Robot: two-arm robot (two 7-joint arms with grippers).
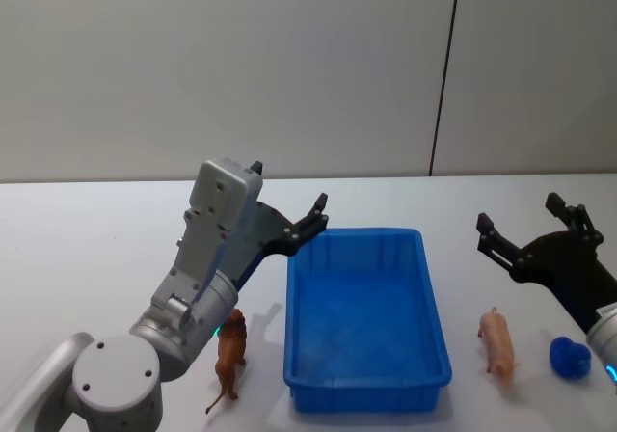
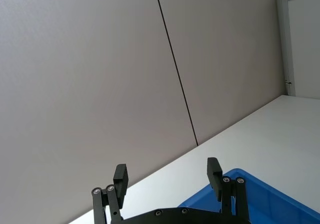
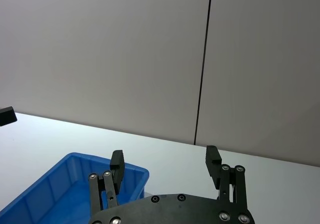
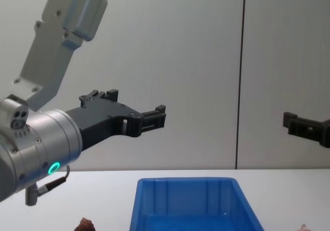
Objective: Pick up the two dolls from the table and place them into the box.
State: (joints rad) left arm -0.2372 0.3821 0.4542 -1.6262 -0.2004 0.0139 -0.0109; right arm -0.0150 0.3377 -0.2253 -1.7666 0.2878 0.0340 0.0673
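Two grippers, both mine, spread wide and holding nothing. My left gripper [image 2: 167,173] hangs by the far-left corner of the box [image 1: 439,309]; my right gripper [image 3: 165,158] hangs right of it. Reddish-brown doll [image 1: 229,350] stands on the table [image 1: 96,239], just left of the box. Blue doll [image 1: 570,357] lies at the right, beyond a pink pig figure [image 1: 497,343].

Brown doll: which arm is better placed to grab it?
Left. The brown doll stands left of the box, on the side of the left gripper; the right gripper hovers right of it.
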